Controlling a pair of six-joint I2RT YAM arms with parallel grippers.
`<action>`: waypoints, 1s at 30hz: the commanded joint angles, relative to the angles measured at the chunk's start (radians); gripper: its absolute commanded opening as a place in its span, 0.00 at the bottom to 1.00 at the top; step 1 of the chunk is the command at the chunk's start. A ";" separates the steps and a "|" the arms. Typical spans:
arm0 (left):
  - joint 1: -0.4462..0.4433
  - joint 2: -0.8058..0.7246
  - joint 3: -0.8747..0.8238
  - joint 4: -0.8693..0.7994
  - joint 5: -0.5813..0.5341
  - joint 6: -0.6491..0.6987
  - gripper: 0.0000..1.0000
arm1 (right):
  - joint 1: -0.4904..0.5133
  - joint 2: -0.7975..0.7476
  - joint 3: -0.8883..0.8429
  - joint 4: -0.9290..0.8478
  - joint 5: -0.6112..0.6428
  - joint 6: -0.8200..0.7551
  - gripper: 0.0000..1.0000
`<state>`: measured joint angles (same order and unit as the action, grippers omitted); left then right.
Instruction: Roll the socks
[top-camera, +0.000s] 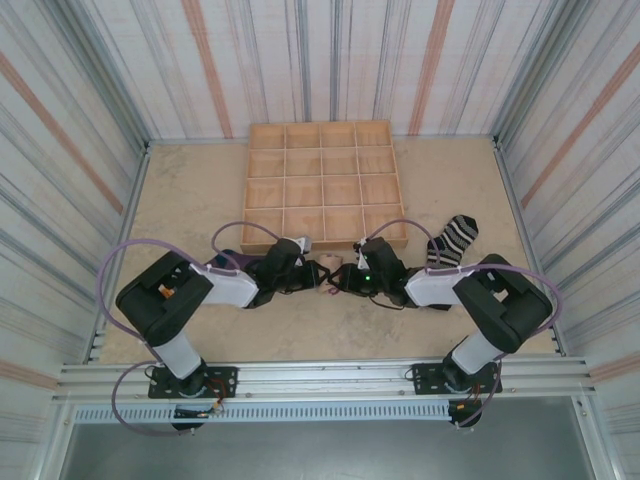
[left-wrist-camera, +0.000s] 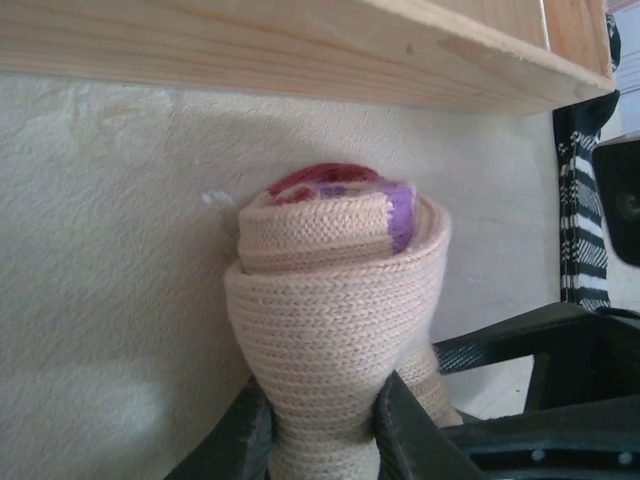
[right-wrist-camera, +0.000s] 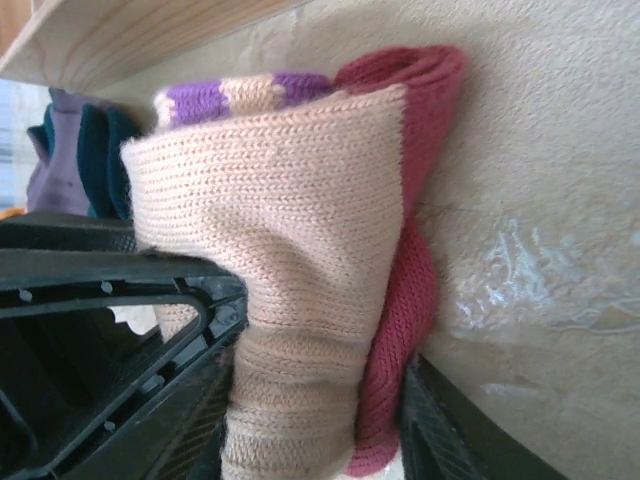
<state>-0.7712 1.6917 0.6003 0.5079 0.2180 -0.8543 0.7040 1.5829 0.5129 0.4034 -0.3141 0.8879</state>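
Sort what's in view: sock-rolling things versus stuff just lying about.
For the job:
peach knitted sock with dark-red toe and purple stripes
black-and-white striped sock
purple sock with teal toe

Lying about:
shallow wooden tray divided into square compartments

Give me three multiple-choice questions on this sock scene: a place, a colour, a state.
1. Where is the striped sock? A on the table right of the tray B inside the tray C under the left arm
2. Besides dark red, the peach sock shows a patch of: A green B purple C blue
3. The left fingers are: A wide open B shut on the peach sock C shut on the striped sock
Answers: 1 A, it lies off the tray's front right corner. 2 B, purple shows at the roll's top. 3 B, they pinch its lower end.
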 joint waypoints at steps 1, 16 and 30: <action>-0.022 0.094 -0.036 -0.098 0.044 -0.021 0.01 | 0.011 0.097 -0.072 -0.027 -0.006 0.024 0.38; -0.020 0.016 -0.040 -0.124 0.057 -0.023 0.42 | -0.008 0.017 -0.060 -0.113 -0.013 0.010 0.00; -0.005 -0.290 0.074 -0.409 0.043 0.066 0.81 | -0.089 -0.235 0.063 -0.494 0.053 -0.122 0.00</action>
<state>-0.7799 1.4830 0.6220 0.2199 0.2626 -0.8383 0.6289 1.4002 0.5358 0.0807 -0.3046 0.8375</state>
